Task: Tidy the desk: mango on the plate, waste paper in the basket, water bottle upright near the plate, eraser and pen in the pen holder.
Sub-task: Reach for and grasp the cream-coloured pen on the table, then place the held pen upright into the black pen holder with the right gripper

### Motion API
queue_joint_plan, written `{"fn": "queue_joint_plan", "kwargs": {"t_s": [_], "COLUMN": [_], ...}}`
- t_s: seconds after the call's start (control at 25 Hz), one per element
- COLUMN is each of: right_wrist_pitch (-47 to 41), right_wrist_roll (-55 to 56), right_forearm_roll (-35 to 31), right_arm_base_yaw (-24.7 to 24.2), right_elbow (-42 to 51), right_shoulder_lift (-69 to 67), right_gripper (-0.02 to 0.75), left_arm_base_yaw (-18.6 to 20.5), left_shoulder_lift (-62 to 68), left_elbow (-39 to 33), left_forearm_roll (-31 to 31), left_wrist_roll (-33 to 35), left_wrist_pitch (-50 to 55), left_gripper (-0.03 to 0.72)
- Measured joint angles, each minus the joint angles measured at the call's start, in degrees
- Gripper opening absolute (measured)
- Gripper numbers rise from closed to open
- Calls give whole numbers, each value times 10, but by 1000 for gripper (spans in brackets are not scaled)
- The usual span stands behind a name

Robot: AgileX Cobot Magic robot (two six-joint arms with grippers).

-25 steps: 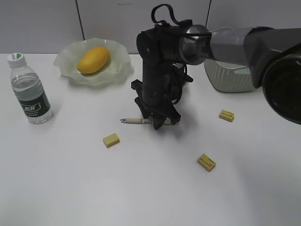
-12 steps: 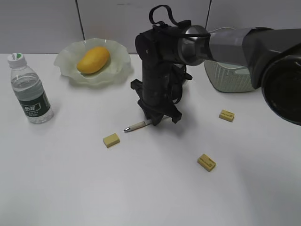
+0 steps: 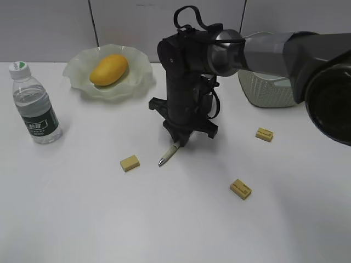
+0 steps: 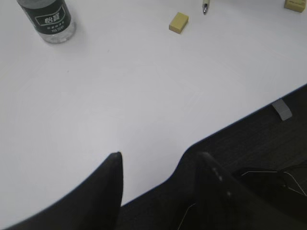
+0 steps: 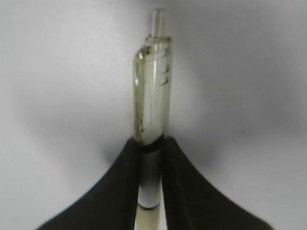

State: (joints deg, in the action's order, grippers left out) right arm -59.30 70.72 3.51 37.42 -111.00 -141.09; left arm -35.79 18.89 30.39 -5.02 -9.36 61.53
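Note:
My right gripper (image 3: 180,138) is shut on a pale pen (image 3: 168,153) at mid-desk; the pen slants with its tip down and to the left, near the white desk (image 3: 82,219). The right wrist view shows the jaws (image 5: 151,149) clamped on the pen's barrel (image 5: 152,96). The mango (image 3: 108,69) lies on the wavy green plate (image 3: 139,72) at the back left. The water bottle (image 3: 35,104) stands upright left of the plate. My left gripper (image 4: 160,163) is open and empty over the desk's front edge. The pen holder and waste paper are out of view.
Three small yellow erasers lie on the desk: one (image 3: 130,163) beside the pen tip, one (image 3: 241,188) front right, one (image 3: 264,134) right. The green woven basket (image 3: 269,90) stands behind the right arm. The left wrist view shows the bottle (image 4: 48,19) and an eraser (image 4: 178,22).
My right gripper has turned with the pen in it. The pen swung from lying flat and pointing left to slanting with its tip down toward the front left.

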Motion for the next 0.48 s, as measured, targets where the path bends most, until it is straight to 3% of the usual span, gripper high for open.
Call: {"fn": "queue_joint_plan", "kwargs": {"t_s": [0.28,0.48], "right_wrist_pitch": [-84,-94], "right_wrist_roll": [-93,-122], "right_forearm_roll": [21,29], "right_arm_base_yaw": [0,-1], "right_elbow": [10,12], "right_shoulder_lift": [10,42], "right_gripper": [122,122], "left_arm_base_yaw": [0,0], "left_shoulder_lift": [0,0], "left_elbow": [0,0], "left_forearm_roll": [0,0], "left_wrist_roll": [0,0], "left_wrist_pitch": [0,0], "left_gripper": [372,372]}}
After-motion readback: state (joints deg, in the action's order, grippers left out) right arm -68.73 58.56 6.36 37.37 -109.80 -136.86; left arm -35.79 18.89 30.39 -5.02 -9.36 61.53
